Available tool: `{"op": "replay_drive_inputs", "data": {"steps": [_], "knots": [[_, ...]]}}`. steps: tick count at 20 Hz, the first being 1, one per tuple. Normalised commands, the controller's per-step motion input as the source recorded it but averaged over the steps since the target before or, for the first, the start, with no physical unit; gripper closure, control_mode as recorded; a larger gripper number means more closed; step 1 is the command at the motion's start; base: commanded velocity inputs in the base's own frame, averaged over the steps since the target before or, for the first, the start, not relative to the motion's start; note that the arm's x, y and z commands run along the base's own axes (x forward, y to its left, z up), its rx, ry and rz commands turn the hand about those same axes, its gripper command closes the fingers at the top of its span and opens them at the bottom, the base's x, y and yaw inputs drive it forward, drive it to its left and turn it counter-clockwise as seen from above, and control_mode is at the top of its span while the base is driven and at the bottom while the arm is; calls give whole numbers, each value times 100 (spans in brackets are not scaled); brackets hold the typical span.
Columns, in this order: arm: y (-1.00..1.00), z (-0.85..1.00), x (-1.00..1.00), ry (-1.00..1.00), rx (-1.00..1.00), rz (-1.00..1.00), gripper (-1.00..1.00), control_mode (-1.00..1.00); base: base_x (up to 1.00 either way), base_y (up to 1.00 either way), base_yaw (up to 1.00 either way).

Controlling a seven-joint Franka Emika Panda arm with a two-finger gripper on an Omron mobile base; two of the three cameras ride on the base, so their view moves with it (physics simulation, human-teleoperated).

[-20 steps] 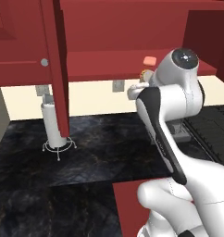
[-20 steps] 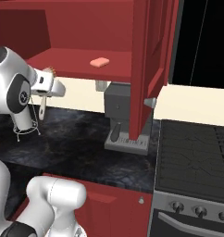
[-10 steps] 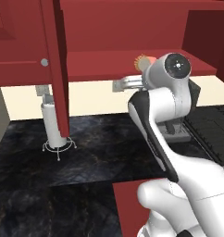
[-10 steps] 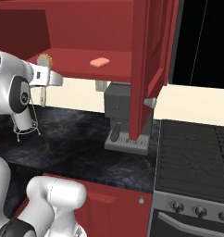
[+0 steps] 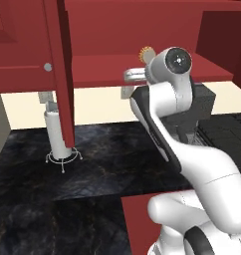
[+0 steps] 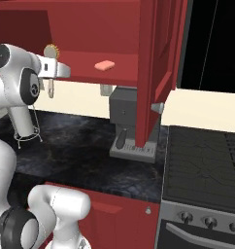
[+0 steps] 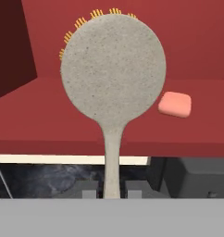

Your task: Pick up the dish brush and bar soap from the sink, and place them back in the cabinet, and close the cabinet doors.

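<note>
While the claw point(image 7: 112, 193) pinches the thin handle of the dish brush point(image 7: 113, 69), the brush stands upright in the hand view: a flat round speckled beige head with short orange bristles poking past its top edge, on a narrow stem. In the base views the brush head point(image 6: 51, 50) sits at the front edge of the cabinet point(image 5: 142, 30) shelf, up by the white arm's wrist. The bar soap point(image 7: 175, 103), a smooth salmon rounded rectangle, lies flat on the matte red shelf, right of the brush head in the hand view. The cabinet doors point(image 6: 156, 68) stand open, raised-panel dark red wood with a small round silver knob point(image 5: 48, 66). Below, a glossy black marbled tabletop point(image 5: 102, 159) carries a white cylinder on a wire stand point(image 5: 60, 137) and a boxy grey appliance point(image 6: 126, 121).
</note>
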Motion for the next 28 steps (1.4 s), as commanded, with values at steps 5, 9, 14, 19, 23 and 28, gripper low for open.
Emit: {"op": "replay_drive_inputs", "data": {"steps": [5, 9, 14, 19, 23, 28], "knots": [[0, 8, 40, 0, 0, 0, 100, -100, 0, 0, 0], [0, 4, 48, 0, 0, 0, 100, -100, 0, 0, 0], [0, 7, 53, 0, 0, 0, 100, -100, 0, 0, 0], [0, 6, 55, 0, 0, 0, 100, -100, 0, 0, 0], [0, 3, 53, 0, 0, 0, 100, -100, 0, 0, 0], [0, 0, 46, 0, 0, 0, 100, -100, 0, 0, 0]]}}
